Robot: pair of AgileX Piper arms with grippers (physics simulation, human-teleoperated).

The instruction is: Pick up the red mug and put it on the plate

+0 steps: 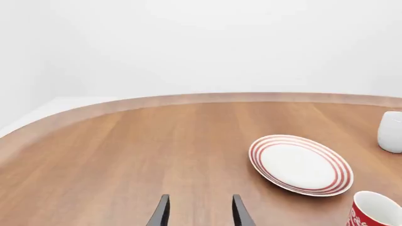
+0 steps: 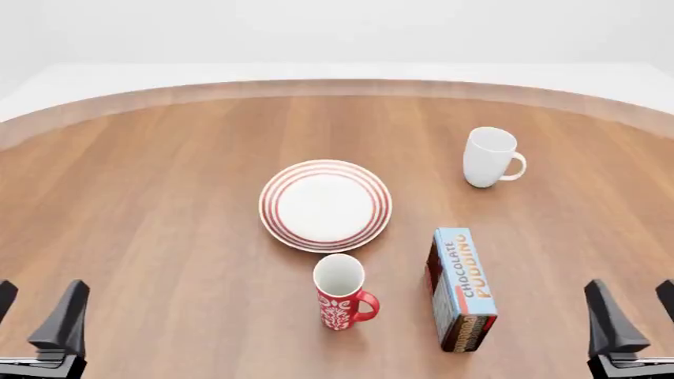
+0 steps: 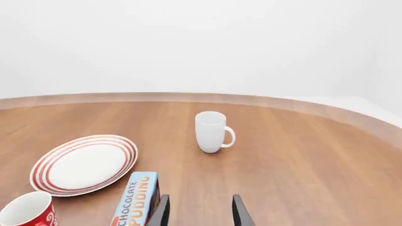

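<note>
Four things stand on the round wooden table (image 2: 158, 197): two mugs, one plate and one box. The red mug (image 2: 342, 292) stands upright just on the near side of the plate (image 2: 325, 204), apart from it, handle to the right, with the chocolate pudding box (image 2: 462, 288) beside it on the right and the plain white mug (image 2: 490, 157) farther back on the right. Both the left gripper (image 2: 40, 316) and the right gripper (image 2: 630, 313) hang at the near edge with fingers spread, holding nothing.
</note>
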